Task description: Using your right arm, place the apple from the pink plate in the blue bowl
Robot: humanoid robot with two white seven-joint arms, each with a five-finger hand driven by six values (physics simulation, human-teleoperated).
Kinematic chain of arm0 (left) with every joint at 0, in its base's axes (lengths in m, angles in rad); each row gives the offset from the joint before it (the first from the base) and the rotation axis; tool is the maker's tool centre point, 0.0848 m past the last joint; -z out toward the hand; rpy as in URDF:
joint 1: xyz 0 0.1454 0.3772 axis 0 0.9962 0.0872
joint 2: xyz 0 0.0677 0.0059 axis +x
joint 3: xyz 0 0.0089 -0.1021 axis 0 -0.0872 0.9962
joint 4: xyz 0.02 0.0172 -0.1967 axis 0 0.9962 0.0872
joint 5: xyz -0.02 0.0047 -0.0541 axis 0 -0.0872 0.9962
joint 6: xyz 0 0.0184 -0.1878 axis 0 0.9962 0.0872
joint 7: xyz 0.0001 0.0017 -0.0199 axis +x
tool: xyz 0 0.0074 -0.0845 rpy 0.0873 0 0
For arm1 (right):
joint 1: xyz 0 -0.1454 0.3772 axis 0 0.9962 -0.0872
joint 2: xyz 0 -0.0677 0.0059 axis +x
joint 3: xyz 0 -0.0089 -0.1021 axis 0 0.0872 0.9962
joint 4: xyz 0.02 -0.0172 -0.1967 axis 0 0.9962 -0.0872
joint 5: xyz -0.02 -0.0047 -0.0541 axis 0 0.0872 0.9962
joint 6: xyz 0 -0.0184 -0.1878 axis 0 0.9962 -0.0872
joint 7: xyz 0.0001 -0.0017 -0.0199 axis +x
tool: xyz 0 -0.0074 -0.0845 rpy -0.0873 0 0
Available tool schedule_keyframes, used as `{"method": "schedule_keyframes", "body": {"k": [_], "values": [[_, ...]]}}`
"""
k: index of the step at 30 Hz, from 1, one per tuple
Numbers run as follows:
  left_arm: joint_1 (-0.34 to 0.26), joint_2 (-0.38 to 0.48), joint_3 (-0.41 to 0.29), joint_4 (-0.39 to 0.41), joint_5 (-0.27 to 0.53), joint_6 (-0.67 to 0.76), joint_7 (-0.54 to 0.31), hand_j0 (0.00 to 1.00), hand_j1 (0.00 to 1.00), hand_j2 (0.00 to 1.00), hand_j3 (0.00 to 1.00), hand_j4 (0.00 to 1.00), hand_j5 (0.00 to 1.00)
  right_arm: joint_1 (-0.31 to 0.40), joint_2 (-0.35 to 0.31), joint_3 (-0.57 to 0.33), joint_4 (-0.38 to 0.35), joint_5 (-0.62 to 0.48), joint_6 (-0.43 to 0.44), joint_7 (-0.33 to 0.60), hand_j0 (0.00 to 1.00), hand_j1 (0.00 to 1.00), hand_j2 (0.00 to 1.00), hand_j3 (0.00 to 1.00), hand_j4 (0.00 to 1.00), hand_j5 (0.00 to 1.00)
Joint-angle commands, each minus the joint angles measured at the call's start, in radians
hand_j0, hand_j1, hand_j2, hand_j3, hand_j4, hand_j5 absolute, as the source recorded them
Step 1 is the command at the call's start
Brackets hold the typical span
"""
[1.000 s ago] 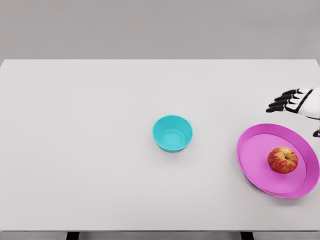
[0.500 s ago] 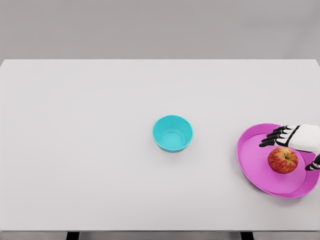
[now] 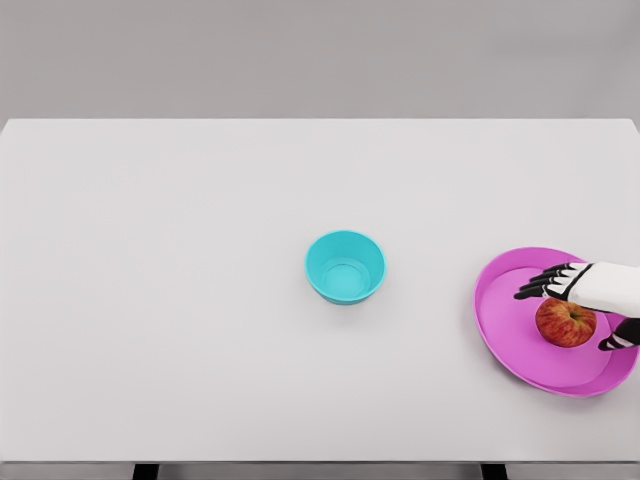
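A wide white table fills most of the frame, with a grey wall behind it across the top. Near the middle of the frame, slightly right of centre, stands the blue bowl, upright, with nothing visible inside it. Well apart from it, at the right edge of the frame and a little lower, lies the pink plate, a shallow round dish whose rim reaches almost to the picture's border. The apple, red with yellowish streaks, sits on the plate right of its centre. The right robot hand comes in from the right edge and hangs over the apple: its white back covers the fruit's upper right part, the dark-tipped fingers stretch out to the left past the apple's top, and the thumb shows lower down on the apple's right side. The fingers look spread rather than curled, and the hand does not appear to be gripping the apple, though from this angle it is hard to tell whether the palm touches the fruit.
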Motion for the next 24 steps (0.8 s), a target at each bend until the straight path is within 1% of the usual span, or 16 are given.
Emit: {"method": "schedule_keyframes", "body": {"k": [1, 2, 7, 8, 9, 10, 11, 12, 15, 16, 22, 24], "values": [[0.000, 0.000, 0.000, 0.000, 0.000, 0.001, 0.000, 1.00, 1.00, 1.00, 1.00, 1.00, 1.00, 0.002, 0.004, 0.000, 0.010, 0.002, 0.003, 0.000, 1.00, 1.00, 1.00, 1.00, 1.00, 1.00], [0.000, 0.000, 0.000, 0.000, 0.000, 0.000, 0.000, 1.00, 1.00, 1.00, 1.00, 1.00, 1.00, 0.011, 0.006, 0.000, 0.012, 0.007, 0.003, 0.000, 1.00, 1.00, 1.00, 1.00, 1.00, 1.00], [0.000, 0.000, 0.000, 0.000, 0.000, 0.000, 0.000, 1.00, 1.00, 1.00, 1.00, 1.00, 1.00, 0.012, 0.006, 0.003, 0.010, 0.009, 0.003, 0.000, 1.00, 1.00, 1.00, 1.00, 1.00, 1.00], [0.000, 0.000, 0.000, 0.000, 0.000, 0.000, 0.000, 1.00, 1.00, 1.00, 1.00, 1.00, 1.00, 0.012, 0.006, 0.003, 0.010, 0.009, 0.003, 0.000, 0.90, 0.90, 0.90, 0.90, 0.90, 0.90], [0.000, 0.000, 0.000, 0.000, 0.000, 0.000, 0.000, 1.00, 1.00, 1.00, 1.00, 1.00, 1.00, 0.012, 0.007, 0.003, 0.010, 0.009, 0.003, 0.000, 0.85, 0.85, 0.85, 0.85, 0.85, 0.85], [0.000, 0.000, 0.000, 0.000, 0.000, 0.000, 0.000, 1.00, 1.00, 1.00, 1.00, 1.00, 1.00, 0.014, 0.006, 0.006, 0.010, 0.009, 0.003, 0.000, 0.72, 0.72, 0.72, 0.72, 0.72, 0.72], [0.000, 0.000, 0.000, 0.000, 0.000, 0.000, 0.000, 1.00, 1.00, 1.00, 1.00, 1.00, 1.00, 0.014, 0.006, 0.014, 0.010, 0.013, 0.003, 0.000, 0.63, 0.63, 0.63, 0.63, 0.63, 0.63], [0.000, 0.000, 0.000, 0.000, 0.000, 0.000, 0.000, 1.00, 1.00, 1.00, 1.00, 1.00, 1.00, 0.014, 0.006, 0.014, 0.010, 0.015, 0.003, 0.000, 0.60, 0.60, 0.60, 0.60, 0.60, 0.60], [0.000, 0.000, 0.000, 0.000, 0.000, 0.001, 0.000, 1.00, 1.00, 1.00, 1.00, 1.00, 1.00, 0.014, 0.006, 0.014, 0.010, 0.022, 0.003, 0.000, 0.39, 0.39, 0.39, 0.39, 0.39, 0.39], [0.000, 0.000, 0.000, 0.000, 0.000, 0.000, 0.000, 1.00, 1.00, 1.00, 1.00, 1.00, 1.00, 0.014, 0.006, 0.014, 0.010, 0.022, 0.003, 0.000, 0.35, 0.35, 0.35, 0.35, 0.35, 0.35], [0.000, 0.000, 0.000, 0.000, 0.000, 0.000, 0.000, 1.00, 1.00, 1.00, 1.00, 1.00, 1.00, 0.003, 0.004, 0.002, 0.004, 0.019, 0.003, 0.000, 0.35, 0.35, 0.35, 0.35, 0.35, 0.35], [0.000, 0.000, 0.000, 0.000, 0.000, 0.000, 0.000, 1.00, 1.00, 1.00, 1.00, 1.00, 1.00, 0.003, 0.004, -0.024, 0.002, 0.018, 0.003, 0.000, 0.35, 0.35, 0.35, 0.35, 0.35, 0.35]]}}
